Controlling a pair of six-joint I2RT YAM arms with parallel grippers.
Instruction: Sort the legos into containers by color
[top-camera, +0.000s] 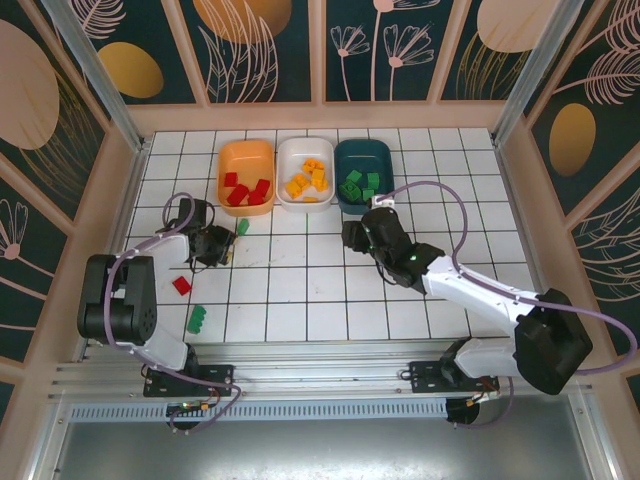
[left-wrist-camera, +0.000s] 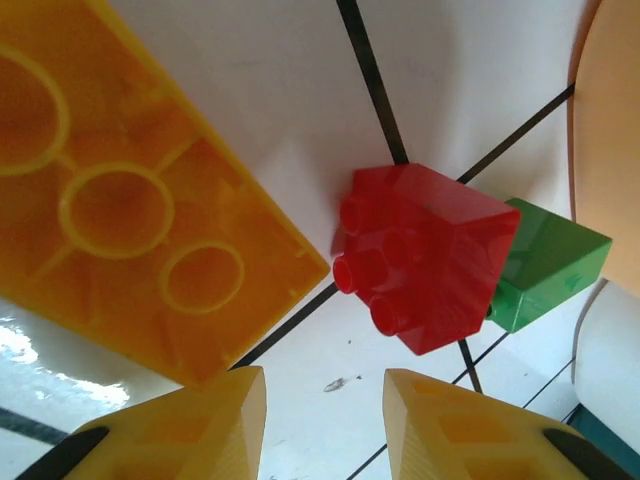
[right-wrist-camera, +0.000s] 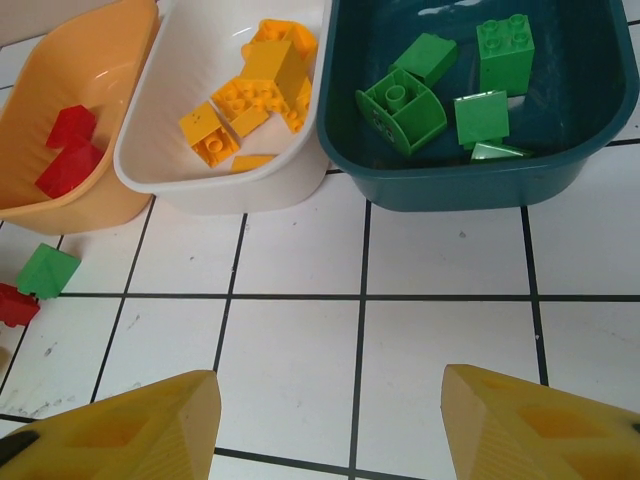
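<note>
My left gripper is low over the table at the left, and its yellow fingers stand a narrow gap apart with bare table between them. A large yellow-orange lego lies underside-up against the left finger's tip. Just beyond are a red lego and a green lego. My right gripper hovers open over empty tiles in front of the containers. The orange tray holds red legos, the white tray yellow ones and the teal tray green ones.
Loose on the left tiles are a red lego, a green lego and a green lego by my left gripper. The right wrist view has the three trays side by side: orange, white, teal. Cage walls ring the table.
</note>
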